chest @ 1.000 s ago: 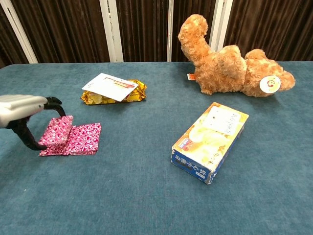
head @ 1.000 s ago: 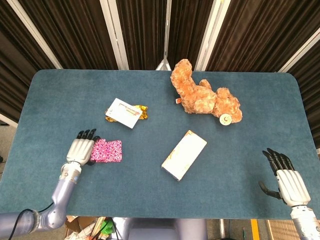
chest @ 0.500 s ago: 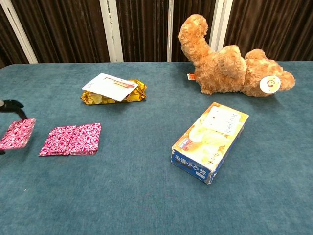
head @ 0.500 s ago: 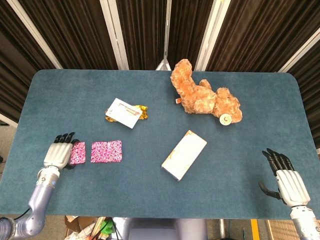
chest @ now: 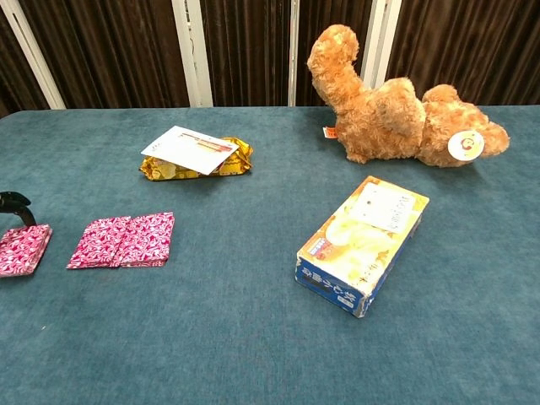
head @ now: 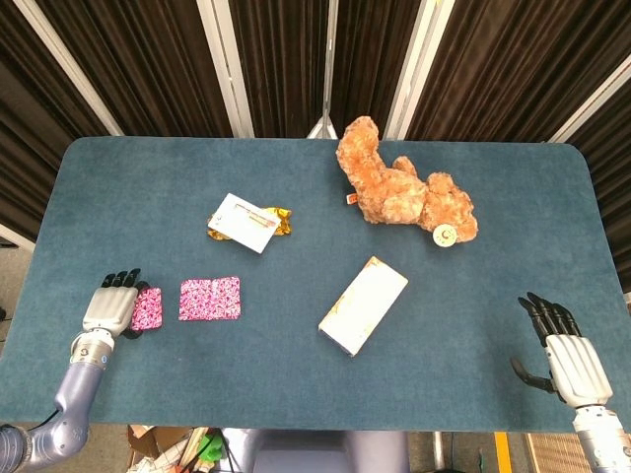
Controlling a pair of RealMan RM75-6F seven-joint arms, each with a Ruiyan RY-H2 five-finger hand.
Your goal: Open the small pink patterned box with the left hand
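Note:
The small pink patterned box is in two parts. Its base (head: 210, 299) (chest: 124, 240) lies flat on the blue table at the near left. The matching lid (head: 148, 308) (chest: 21, 251) sits apart from it, further left and low at the cloth. My left hand (head: 110, 305) holds the lid's left edge. In the chest view only one dark fingertip (chest: 17, 205) curls over the lid. My right hand (head: 567, 355) hovers above the table's near right corner, fingers spread, holding nothing. It is outside the chest view.
A brown plush camel (head: 399, 187) (chest: 396, 105) lies at the back right. A yellow and white cookie box (head: 363, 304) (chest: 363, 245) lies angled at the centre. A gold packet under a white card (head: 246, 222) (chest: 196, 156) lies behind the pink base.
My left hand took the lid off the pink box, carried it left away from the base, then lowered it close to the table. The right hand stayed still.

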